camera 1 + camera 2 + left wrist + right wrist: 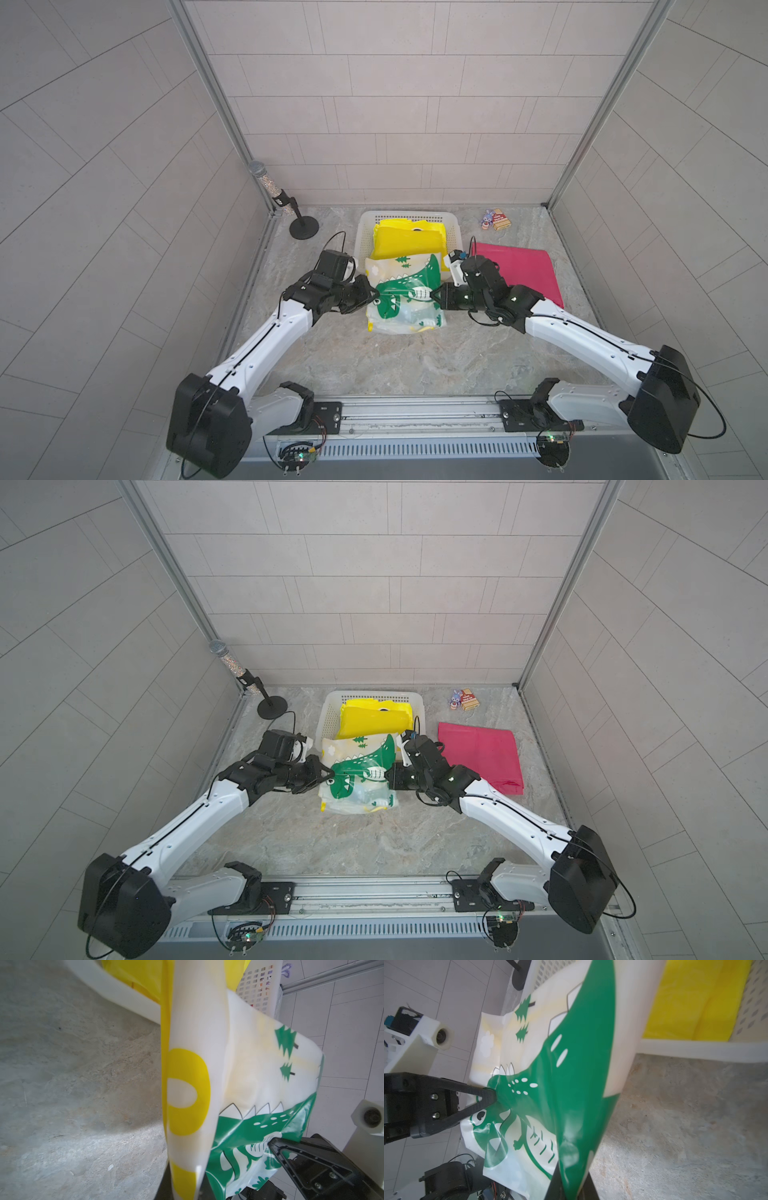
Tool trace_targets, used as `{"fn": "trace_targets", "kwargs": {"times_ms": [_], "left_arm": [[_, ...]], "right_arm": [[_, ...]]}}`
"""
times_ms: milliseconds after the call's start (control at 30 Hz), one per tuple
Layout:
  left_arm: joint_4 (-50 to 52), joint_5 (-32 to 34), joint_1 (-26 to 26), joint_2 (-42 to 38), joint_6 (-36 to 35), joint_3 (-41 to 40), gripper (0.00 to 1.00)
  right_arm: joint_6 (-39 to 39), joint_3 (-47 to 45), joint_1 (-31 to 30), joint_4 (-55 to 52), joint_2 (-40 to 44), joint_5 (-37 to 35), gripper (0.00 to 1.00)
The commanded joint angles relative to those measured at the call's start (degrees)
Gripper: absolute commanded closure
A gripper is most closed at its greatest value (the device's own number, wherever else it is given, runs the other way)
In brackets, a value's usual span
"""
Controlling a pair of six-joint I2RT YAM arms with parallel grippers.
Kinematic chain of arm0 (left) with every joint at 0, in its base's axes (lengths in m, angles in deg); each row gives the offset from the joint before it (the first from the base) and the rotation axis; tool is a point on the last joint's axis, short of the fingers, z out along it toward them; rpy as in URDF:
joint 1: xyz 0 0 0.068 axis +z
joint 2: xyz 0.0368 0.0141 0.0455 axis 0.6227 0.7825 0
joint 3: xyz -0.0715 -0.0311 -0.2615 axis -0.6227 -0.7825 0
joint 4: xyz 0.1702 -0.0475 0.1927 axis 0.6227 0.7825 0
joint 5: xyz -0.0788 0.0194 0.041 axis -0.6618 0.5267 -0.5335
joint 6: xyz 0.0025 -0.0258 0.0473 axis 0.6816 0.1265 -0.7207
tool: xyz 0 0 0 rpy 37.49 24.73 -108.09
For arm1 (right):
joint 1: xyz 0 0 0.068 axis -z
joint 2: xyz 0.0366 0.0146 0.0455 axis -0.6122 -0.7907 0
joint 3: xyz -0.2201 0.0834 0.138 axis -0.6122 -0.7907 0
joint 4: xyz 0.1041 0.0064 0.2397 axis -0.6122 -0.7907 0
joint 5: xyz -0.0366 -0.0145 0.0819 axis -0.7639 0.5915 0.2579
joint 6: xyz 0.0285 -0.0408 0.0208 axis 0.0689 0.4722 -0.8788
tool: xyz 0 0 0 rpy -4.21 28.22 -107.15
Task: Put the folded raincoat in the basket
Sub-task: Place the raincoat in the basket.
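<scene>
The folded raincoat (401, 293) (357, 771) is white plastic with a green dinosaur print and yellow rings. It hangs stretched between my two grippers, just in front of the basket. My left gripper (376, 293) (332, 773) is shut on its left edge, and in the right wrist view its fingertips (492, 1095) pinch the green print (581, 1064). My right gripper (432, 296) (386, 777) is shut on the right edge. The raincoat's far end overlaps the near rim of the white perforated basket (409, 215) (374, 694) (695, 1047). A folded yellow raincoat (409, 240) (695, 1001) lies in the basket.
A folded red sheet (519, 270) lies right of the basket, close behind my right arm. A microphone on a round-based stand (291, 212) stands at the back left. A small toy and a box (496, 220) sit at the back right. Tiled walls close in three sides.
</scene>
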Motion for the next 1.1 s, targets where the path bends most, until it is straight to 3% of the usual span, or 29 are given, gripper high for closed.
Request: {"fn": "trace_targets", "kwargs": {"times_ms": [0,267,600,1067], "left_arm": [[2.8,1.3,0.3,6.0,-3.3,8.1,1.0],[6.7,1.1,2.8,25.0,-9.3,29.2,1.0],[7.1,-0.9,9.8,41.2,-10.8,46.5,1.0],[4.6,-1.7,9.8,55.6,-12.8,54.2,1.0]], "right_arm": [[3.2,5.5,4.1,-4.3,-1.8,3.8,1.0],[6.8,18.6,12.4,-6.3,-13.1,9.5,1.0],[8.7,30.5,18.2,-4.9,-29.5,13.8,1.0],[11.1,37.9,19.9,-3.3,-44.4,15.5,1.0]]}}
